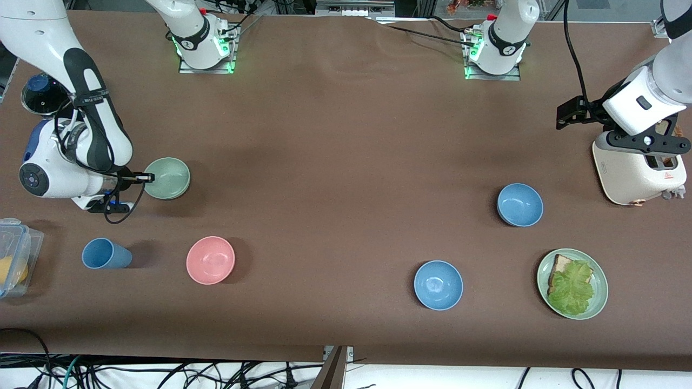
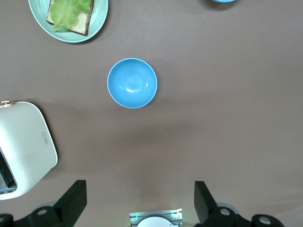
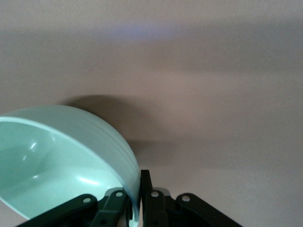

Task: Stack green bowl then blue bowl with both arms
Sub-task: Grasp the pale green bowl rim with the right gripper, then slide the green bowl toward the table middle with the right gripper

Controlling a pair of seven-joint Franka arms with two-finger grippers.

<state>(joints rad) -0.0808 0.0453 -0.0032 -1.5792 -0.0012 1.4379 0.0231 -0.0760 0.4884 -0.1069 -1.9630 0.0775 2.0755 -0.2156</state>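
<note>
The pale green bowl (image 1: 168, 178) is near the right arm's end of the table. My right gripper (image 1: 145, 177) is shut on its rim, one finger inside and one outside; in the right wrist view the bowl (image 3: 57, 161) looks tilted in the gripper (image 3: 137, 191). I cannot tell whether it touches the table. Two blue bowls stand toward the left arm's end: one (image 1: 520, 205) farther from the front camera, also in the left wrist view (image 2: 132, 82), and one (image 1: 438, 284) nearer. My left gripper (image 1: 649, 143) (image 2: 138, 194) hangs open and empty high over bare table beside the toaster.
A white toaster (image 1: 638, 175) stands at the left arm's end, with a green plate of bread and lettuce (image 1: 573, 283) nearer the camera. A pink bowl (image 1: 210, 260), a blue cup (image 1: 105, 254) and a clear box (image 1: 13, 259) lie near the right arm's end.
</note>
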